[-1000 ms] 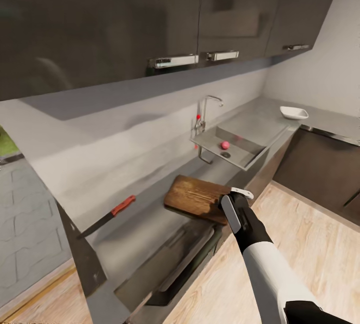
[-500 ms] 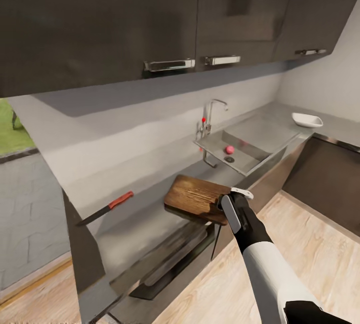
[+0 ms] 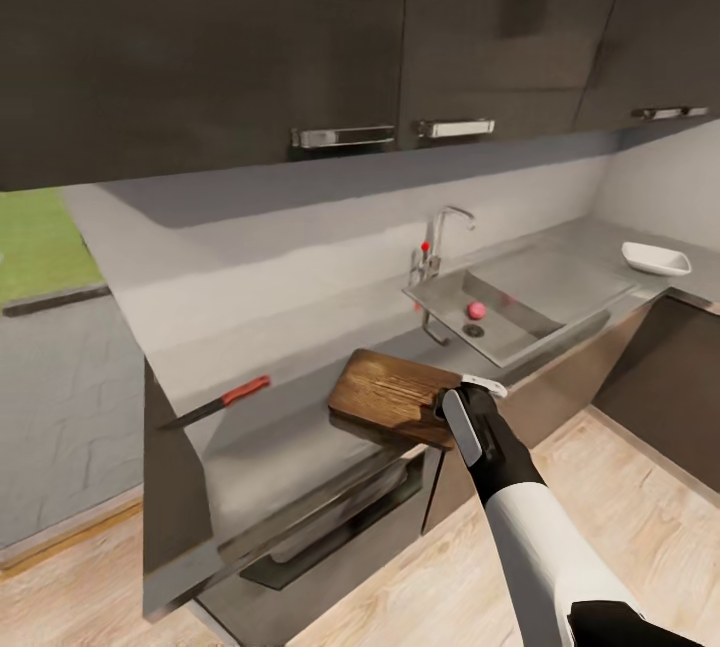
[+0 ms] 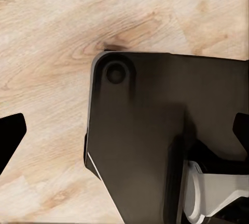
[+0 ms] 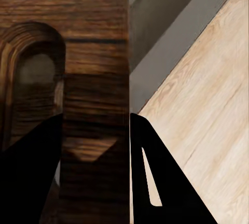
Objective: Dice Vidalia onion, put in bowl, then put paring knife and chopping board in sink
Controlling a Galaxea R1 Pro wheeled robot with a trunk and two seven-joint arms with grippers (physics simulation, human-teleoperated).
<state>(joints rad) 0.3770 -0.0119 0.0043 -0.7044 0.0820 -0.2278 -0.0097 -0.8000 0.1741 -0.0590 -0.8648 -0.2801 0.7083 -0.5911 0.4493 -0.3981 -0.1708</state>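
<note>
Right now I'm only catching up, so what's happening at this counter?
The right gripper is shut on the chopping board, holding it at its near edge above the countertop. The Vidalia onion sits uncut in the sink; the paring knife lies on the counter, and the bowl waits beyond the sink.

Head view: even, diffuse light, moderately bright; the dark upper cabinets (image 3: 300, 37) cast a soft-edged shadow band across the wall, and the countertop (image 3: 300, 427) shows a dull sheen without hard glare. Render is slightly soft overall, with straight edges leaning outward toward the frame borders. Right wrist view: the chopping board (image 5: 78, 52) is sharp, with fingers (image 5: 155, 182) as flat black silhouettes; left wrist view softly blurred.
</note>
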